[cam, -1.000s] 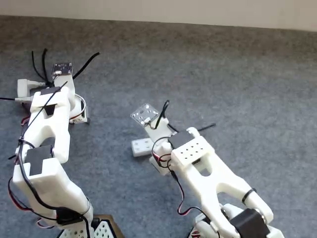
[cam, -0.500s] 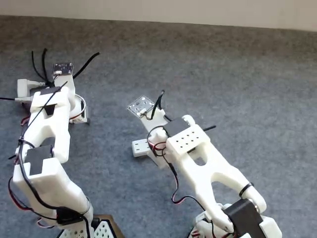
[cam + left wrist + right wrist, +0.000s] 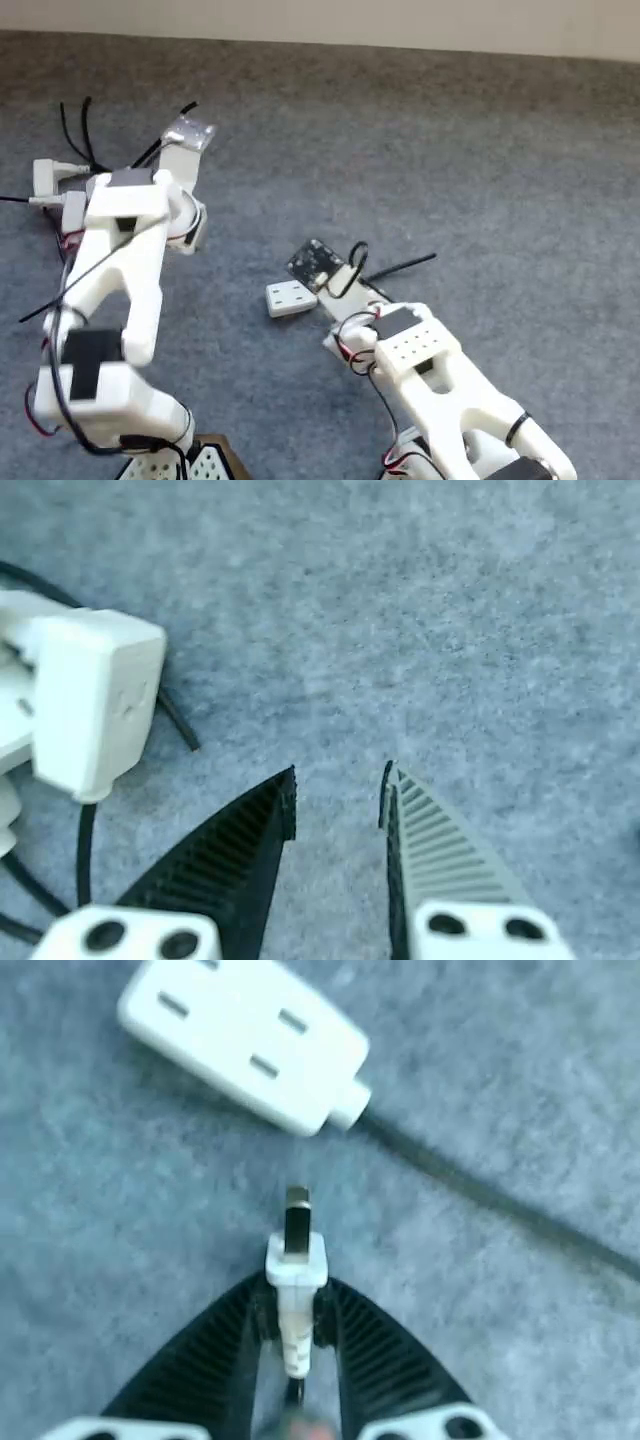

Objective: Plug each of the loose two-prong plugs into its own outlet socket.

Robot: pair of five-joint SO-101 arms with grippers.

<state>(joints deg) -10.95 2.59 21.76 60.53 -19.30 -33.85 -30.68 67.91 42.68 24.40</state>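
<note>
In the right wrist view my right gripper is shut on a small white two-prong plug. Its prongs point at the white outlet block, a short gap away and not touching. From above, that outlet block lies on the carpet just left of the right arm. My left gripper is open over bare carpet with nothing between its fingers. A white boxy block with two faint slots and black cables lies beside it. The left arm stands at the left, near white plug bodies.
Grey carpet covers the whole surface. A black cable runs off from the outlet block, and the same black cable lies right of the right arm's wrist. More black cables fan out at the far left.
The right arm drew back toward the near edge and to the right. The left arm's wrist swung to the right, away from the white plug bodies.
</note>
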